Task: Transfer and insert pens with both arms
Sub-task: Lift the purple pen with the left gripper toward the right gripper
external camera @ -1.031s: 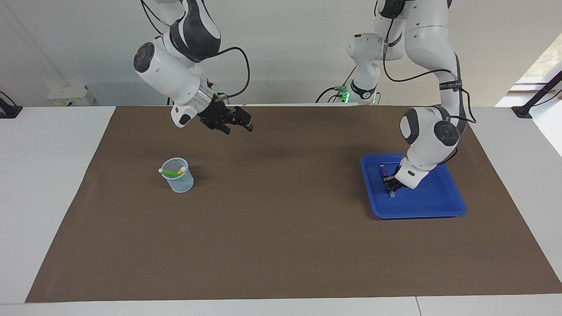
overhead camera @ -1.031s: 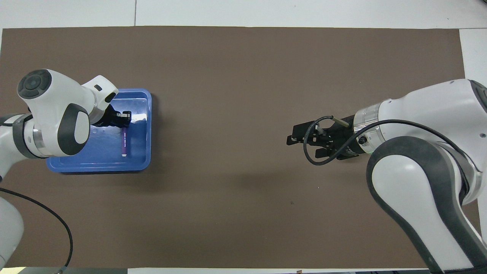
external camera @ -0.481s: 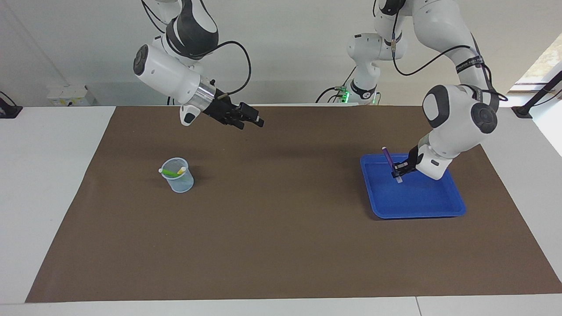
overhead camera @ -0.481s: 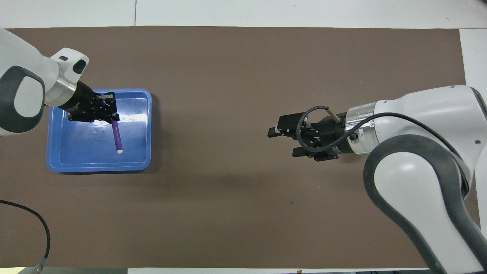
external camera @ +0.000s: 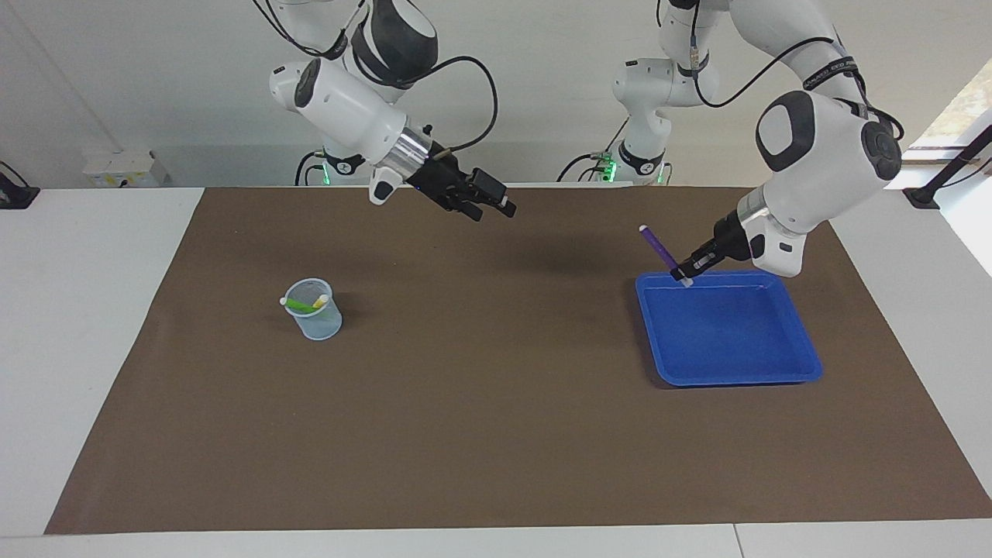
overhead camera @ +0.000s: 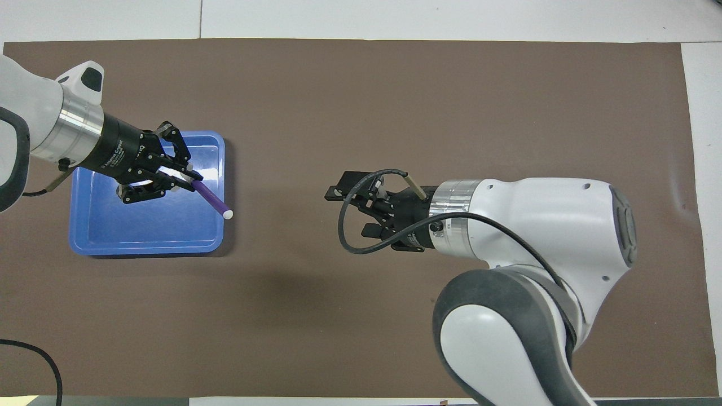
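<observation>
At frame right, our left gripper [external camera: 685, 274] clamped the purple pen [external camera: 659, 249] above the blue tray [external camera: 728, 370]; our right gripper [external camera: 496, 208], upper centre, gaped empty.

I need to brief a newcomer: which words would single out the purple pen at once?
Find the blue tray toward the left arm's end of the brown mat. Over the tray's edge nearest the robots, the left tool is shut on the purple pen, held slanted in the air, whitish tip up. The yellow and green pens sit in the clear cup.
</observation>
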Tool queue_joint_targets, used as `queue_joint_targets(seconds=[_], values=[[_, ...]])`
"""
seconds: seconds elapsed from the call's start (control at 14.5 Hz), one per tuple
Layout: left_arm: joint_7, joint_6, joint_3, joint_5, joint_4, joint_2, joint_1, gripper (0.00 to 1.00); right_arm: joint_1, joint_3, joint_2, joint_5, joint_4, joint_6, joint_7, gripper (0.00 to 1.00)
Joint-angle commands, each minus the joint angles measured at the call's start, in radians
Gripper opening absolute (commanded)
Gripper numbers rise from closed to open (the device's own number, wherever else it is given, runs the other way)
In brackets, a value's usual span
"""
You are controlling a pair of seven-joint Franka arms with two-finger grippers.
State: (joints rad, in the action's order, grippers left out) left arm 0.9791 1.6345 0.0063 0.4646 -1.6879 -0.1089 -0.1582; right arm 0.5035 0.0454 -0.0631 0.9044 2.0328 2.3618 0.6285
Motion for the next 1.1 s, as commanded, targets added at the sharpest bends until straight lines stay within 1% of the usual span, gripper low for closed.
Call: queue_joint_targets(seconds=[0.0, 0.07, 0.14, 0.28, 0.48, 0.62, 0.69, 0.83, 0.89, 1.03], values=[[0.24, -0.024, 0.004, 0.103, -0.082, 0.063, -0.02, 0.0, 0.058, -0.002, -0.001, 0.027, 0.018, 0.094, 0.046, 1.0], [0.284, -0.018, 0.004, 0.142, -0.12, 0.084, -0.03, 0.0, 0.1, -0.002, 0.006, 0.027, 0.018, 0.175, 0.066, 1.0], [0.311, -0.013, 0.004, 0.187, -0.171, 0.109, -0.037, 0.0, 0.131, -0.002, 0.018, 0.027, 0.011, 0.221, 0.088, 1.0], [0.342, 0.025, 0.004, 0.268, -0.28, 0.167, -0.052, 0.0, 0.17, -0.002, 0.02, 0.025, 0.007, 0.24, 0.082, 1.0], [0.412, 0.161, 0.004, 0.333, -0.401, 0.219, -0.101, 0.0, 0.175, -0.001, 0.022, 0.021, 0.004, 0.246, 0.063, 1.0], [0.414, 0.171, 0.004, 0.368, -0.433, 0.236, -0.103, 0.0, 0.181, -0.001, 0.026, 0.014, 0.003, 0.283, 0.024, 0.93], [0.414, 0.169, 0.004, 0.37, -0.44, 0.242, -0.103, 0.0, 0.181, -0.001, 0.028, 0.014, 0.003, 0.301, 0.01, 0.87], [0.414, 0.171, 0.004, 0.396, -0.447, 0.244, -0.103, 0.0, 0.181, -0.001, 0.028, 0.013, 0.006, 0.3, -0.006, 0.75], [0.412, 0.171, 0.003, 0.411, -0.449, 0.244, -0.103, 0.0, 0.181, -0.001, 0.028, 0.014, 0.006, 0.298, -0.015, 0.71], [0.414, 0.171, 0.004, 0.431, -0.449, 0.245, -0.103, 0.0, 0.181, -0.001, 0.028, 0.014, 0.007, 0.297, -0.016, 0.7]])
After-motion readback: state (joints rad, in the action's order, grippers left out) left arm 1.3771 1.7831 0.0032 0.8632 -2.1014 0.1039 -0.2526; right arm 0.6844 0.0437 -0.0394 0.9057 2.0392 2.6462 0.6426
